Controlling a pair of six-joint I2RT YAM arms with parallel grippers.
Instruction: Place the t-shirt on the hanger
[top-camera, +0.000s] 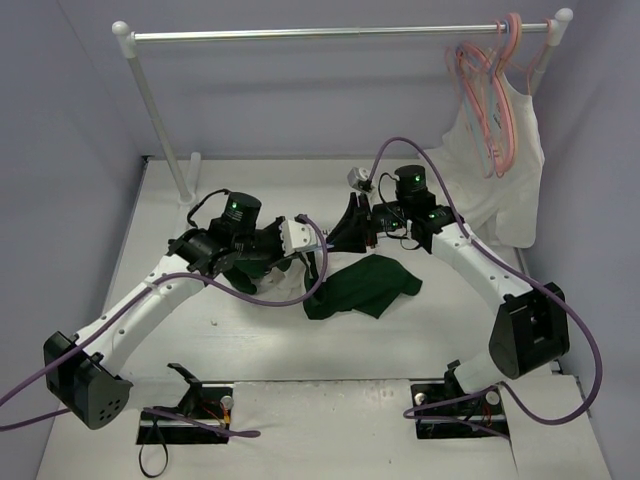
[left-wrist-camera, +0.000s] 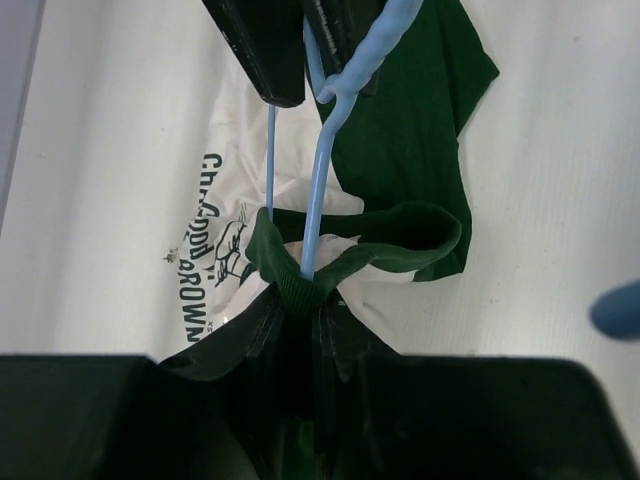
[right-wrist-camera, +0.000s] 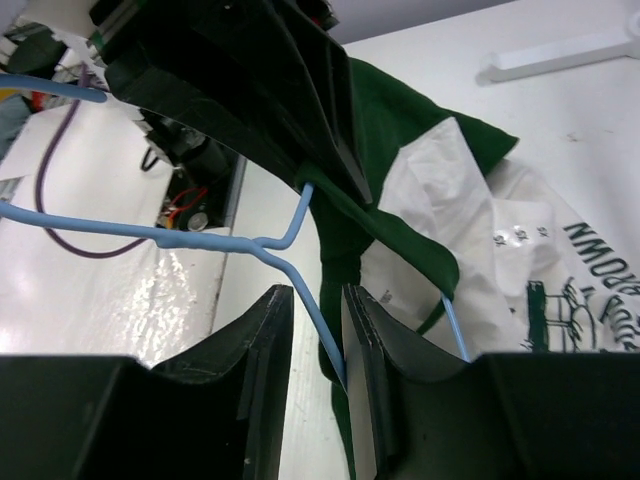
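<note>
- Two grips: my left gripper (left-wrist-camera: 300, 300) is clamped on the t-shirt (left-wrist-camera: 235, 190) at its green neck trim (left-wrist-camera: 420, 225). My right gripper (right-wrist-camera: 318, 292) has its jaws slightly parted, loose around the hanger (left-wrist-camera: 318, 190) wire.
- The shirt lies crumpled on the table (top-camera: 260, 350) between my arms, and the hanger wires enter its collar.
- It looks like soft, light cloth that will slump, so I'd hold the ribbed trim. The hanger looks thin and slick, best pinched near its hook.
</note>
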